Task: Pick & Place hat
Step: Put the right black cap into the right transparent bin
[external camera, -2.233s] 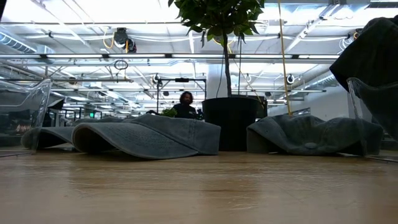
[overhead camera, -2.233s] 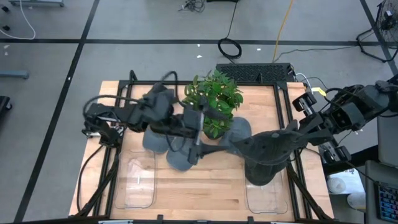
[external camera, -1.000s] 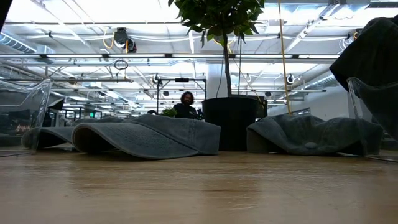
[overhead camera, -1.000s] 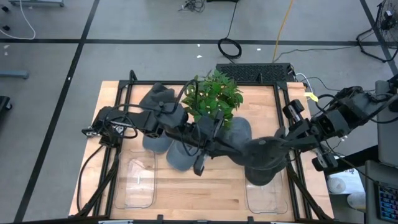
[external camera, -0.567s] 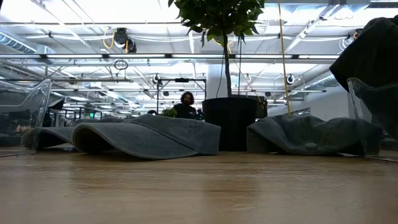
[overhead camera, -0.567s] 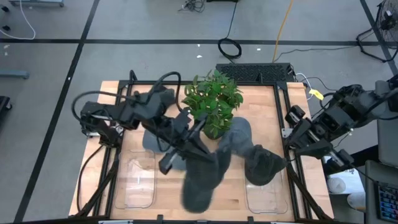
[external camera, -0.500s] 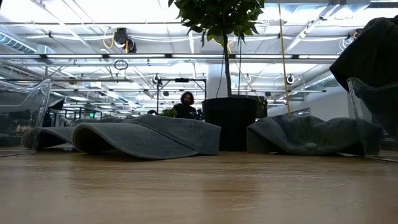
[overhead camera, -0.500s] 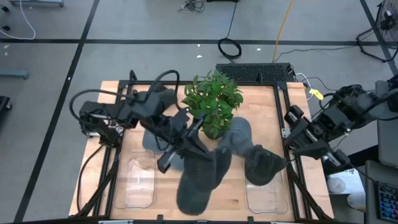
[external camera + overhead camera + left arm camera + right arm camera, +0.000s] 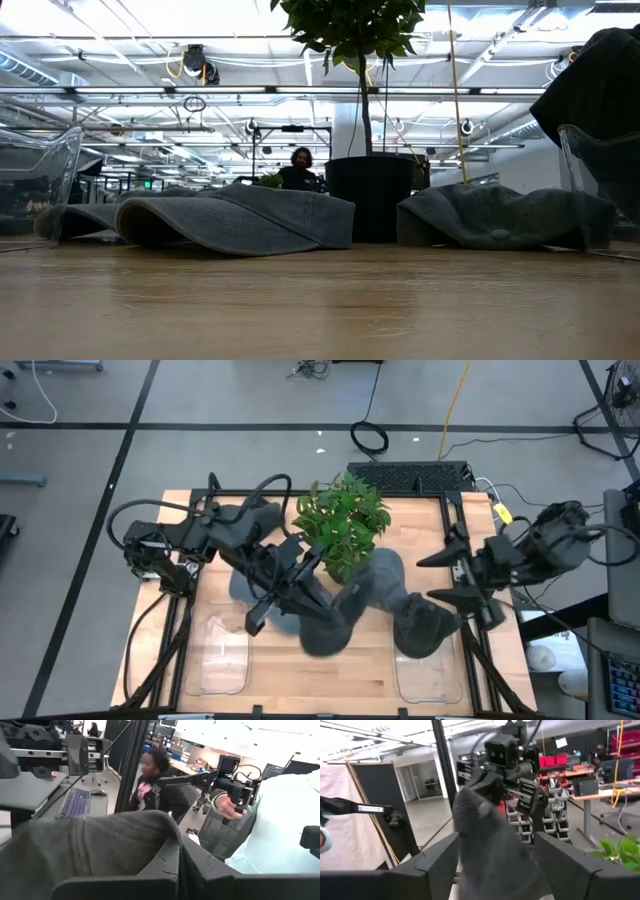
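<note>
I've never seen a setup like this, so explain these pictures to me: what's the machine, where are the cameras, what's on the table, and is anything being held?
It is a robot with two dark arms at a wooden table. One camera looks straight down, one sits at table level, and one rides on each wrist. On the table stand a potted plant, several grey hats and clear bins. The left gripper is shut on a grey hat, lifting it over the middle. The right gripper stands open at the right edge, holding nothing. Another hat sits over the right bin. The wrist views also show people in the room behind.
</note>
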You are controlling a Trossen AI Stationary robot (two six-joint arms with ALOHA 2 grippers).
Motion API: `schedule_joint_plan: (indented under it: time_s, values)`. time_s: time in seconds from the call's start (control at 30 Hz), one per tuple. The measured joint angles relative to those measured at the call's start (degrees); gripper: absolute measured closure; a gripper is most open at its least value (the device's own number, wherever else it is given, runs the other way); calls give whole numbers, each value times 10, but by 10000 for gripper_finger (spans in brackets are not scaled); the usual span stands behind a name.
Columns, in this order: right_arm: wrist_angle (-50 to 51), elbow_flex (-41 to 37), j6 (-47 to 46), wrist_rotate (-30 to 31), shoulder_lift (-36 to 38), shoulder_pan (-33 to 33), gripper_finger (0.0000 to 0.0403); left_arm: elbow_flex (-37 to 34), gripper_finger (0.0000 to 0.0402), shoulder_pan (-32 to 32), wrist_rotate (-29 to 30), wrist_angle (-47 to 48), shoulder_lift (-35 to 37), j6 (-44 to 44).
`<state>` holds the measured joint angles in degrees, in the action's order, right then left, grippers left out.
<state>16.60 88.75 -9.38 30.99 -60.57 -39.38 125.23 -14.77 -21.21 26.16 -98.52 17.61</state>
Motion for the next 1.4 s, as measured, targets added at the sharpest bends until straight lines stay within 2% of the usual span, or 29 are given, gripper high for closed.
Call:
schedule_joint_plan:
  time_s: [0.2,0.33,0.67,0.87,1.1,1.3,1.4]
  values:
    - [-1,0,-20,-46,-30,27,152,0,401,1,-23,19,-7,24]
    - [2,0,-20,-68,-59,40,152,0,401,1,4,35,-17,2]
    - [8,0,-35,-147,-112,87,153,0,401,7,-4,43,-50,-7]
    - [25,0,-35,-163,-114,97,154,0,401,4,-20,62,-54,8]
    - [19,1,-36,-162,-82,98,154,0,401,4,-13,106,-52,20]
    - [36,0,-31,-165,-100,104,154,0,401,9,-6,96,-51,16]
    - [36,0,-33,-185,-116,115,154,0,401,14,-15,82,-51,17]
